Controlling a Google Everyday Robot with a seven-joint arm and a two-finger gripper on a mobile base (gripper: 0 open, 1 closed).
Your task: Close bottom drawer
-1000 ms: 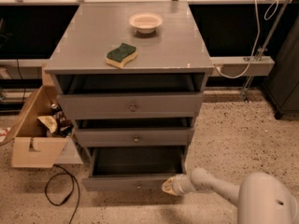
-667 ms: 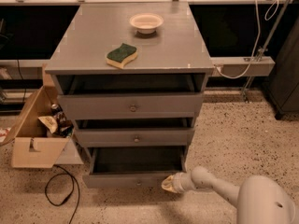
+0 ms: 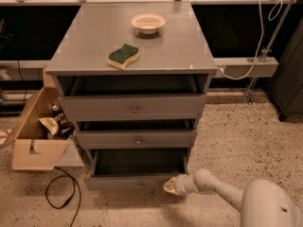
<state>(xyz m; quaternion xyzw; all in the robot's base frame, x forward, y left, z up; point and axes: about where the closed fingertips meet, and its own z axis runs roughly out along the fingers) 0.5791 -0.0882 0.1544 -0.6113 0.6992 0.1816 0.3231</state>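
The wide, low grey wooden bottom drawer (image 3: 118, 182) sits at the foot of the tall grey wooden cabinet (image 3: 142, 37). It is pulled well out, so I can see down into its dark inside. My gripper (image 3: 173, 186), with its pale yellow tip, is low by the floor. It is right at the right end of the drawer's front panel and seems to touch it. My gripper is shut. It holds nothing that I can see. I think the job is just starting, since the drawer is far from shut. I am pushing near one end and not by the small round metal knob (image 3: 140, 185) in the middle. That could turn the drawer a bit sideways and make it stick. My tip could also slide off the corner, or get pinched between the front and the cabinet as the gap closes. Above are the grey middle drawer (image 3: 137, 139) and the taller grey top drawer (image 3: 135, 108), both a little open. A hard bump could shake the green and yellow sponge (image 3: 123, 56) and the small white bowl (image 3: 148, 22) on top.
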